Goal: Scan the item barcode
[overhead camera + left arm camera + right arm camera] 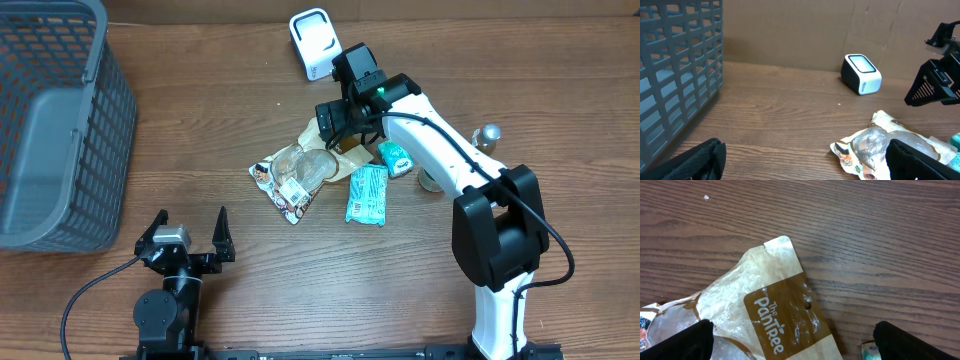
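Note:
A pile of items lies mid-table: a brown and clear "The Pantree" bag [322,160] [775,322] with a colourful end, and two teal packets [367,194] [396,157]. A white barcode label shows on the bag's colourful end. The white scanner [312,42] [861,74] stands at the table's far side. My right gripper [338,135] [795,345] hovers open just above the Pantree bag, a finger on each side of its brown label. My left gripper [191,215] [802,162] rests open near the front edge, holding nothing, its right finger [915,162] in front of the bag.
A grey mesh basket [60,130] [675,65] fills the left side. A small metal-capped bottle [488,135] stands behind my right arm [940,80]. A cardboard wall backs the table in the left wrist view.

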`<state>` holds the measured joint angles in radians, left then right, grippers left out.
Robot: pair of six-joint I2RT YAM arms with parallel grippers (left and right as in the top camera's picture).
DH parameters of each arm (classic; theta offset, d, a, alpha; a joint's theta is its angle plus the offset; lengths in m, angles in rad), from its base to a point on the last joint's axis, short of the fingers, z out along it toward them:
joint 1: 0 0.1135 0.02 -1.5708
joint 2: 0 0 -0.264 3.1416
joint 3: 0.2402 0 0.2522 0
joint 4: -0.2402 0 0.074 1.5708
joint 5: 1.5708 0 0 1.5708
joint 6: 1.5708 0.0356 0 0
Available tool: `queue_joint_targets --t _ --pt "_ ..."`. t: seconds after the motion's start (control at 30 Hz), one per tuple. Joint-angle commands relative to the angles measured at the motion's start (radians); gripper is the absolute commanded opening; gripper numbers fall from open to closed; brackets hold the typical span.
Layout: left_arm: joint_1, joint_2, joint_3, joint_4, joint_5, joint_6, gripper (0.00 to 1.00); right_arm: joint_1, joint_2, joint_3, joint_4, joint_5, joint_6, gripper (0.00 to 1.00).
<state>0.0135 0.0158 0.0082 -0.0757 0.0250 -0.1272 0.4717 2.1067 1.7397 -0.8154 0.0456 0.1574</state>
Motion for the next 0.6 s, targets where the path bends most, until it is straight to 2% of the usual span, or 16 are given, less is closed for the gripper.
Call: queue_joint_targets --t 0.0,0.4,0.57 --pt "0.006 -0.011 -0.003 -0.002 -0.006 0.016 1.00 -0.008 -0.002 -0.006 -0.003 0.043 0.002 1.00" --pt "0.006 -0.011 -0.003 -0.002 -0.007 0.016 0.99 -0.009 -0.009 -0.006 -0.038 0.082 -0.001 1.00" --pt "0.006 -0.011 -0.003 -0.002 -0.007 0.016 1.00 -0.009 -0.069 -0.006 -0.052 0.082 -0.002 1.00"
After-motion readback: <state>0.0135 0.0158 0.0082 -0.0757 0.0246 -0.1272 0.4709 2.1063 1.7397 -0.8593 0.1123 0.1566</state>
